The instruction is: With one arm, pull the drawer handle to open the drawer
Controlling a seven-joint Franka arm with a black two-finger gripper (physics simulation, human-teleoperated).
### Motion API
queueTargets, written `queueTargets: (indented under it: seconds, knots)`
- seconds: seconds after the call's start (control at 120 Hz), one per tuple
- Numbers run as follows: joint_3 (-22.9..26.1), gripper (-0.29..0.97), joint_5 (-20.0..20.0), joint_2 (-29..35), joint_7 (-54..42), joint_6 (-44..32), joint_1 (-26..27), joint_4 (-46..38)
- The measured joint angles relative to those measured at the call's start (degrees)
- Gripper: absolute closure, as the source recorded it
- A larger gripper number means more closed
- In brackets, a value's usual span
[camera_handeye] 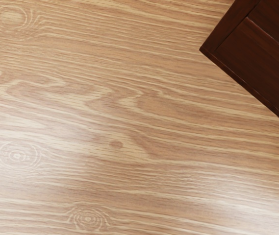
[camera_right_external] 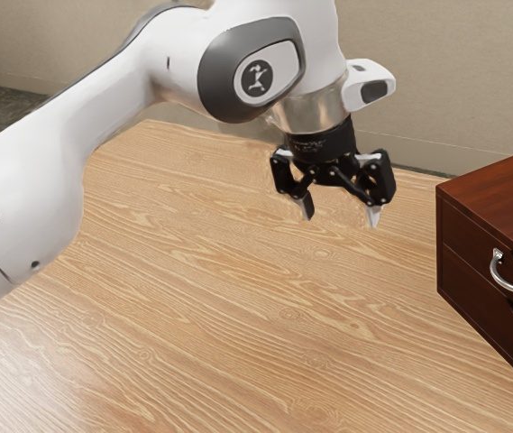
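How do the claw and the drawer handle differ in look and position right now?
The claw is black with pale tips; the drawer handle is a silvery curved bar. The claw hangs open over the table; the drawer handle is fixed to the front of the dark cabinet, toward the exterior view's right. They are apart, not touching.

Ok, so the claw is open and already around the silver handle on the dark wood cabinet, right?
Not quite. The claw is open, but it is not around the silver handle: the exterior view shows it hanging over the table, apart from the dark wood cabinet.
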State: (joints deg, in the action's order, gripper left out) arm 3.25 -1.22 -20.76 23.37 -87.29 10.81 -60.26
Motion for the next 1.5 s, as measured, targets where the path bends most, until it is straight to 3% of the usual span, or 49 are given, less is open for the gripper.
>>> queueTargets:
  seconds: [0.1,0.208,0.358,0.683,0.875,1.058,1.5]
  knots:
    - [-0.6,0.03,-0.4,-1.5,7.0,-0.9,3.2,2.1]
    - [-6.0,0.03,-0.2,-2.5,14.4,-1.9,9.0,2.6]
    - [-7.6,0.03,0.9,-3.4,24.0,-3.4,11.2,2.7]
    - [-7.5,0.03,-0.5,-4.7,40.9,-8.2,13.3,1.8]
    - [-7.4,0.03,-0.2,-9.6,47.9,-9.3,10.3,5.2]
    - [-6.2,0.04,-0.4,-11.8,52.6,-9.7,8.7,7.7]
    - [-5.4,0.04,-1.4,-12.0,58.8,-10.5,13.7,7.9]
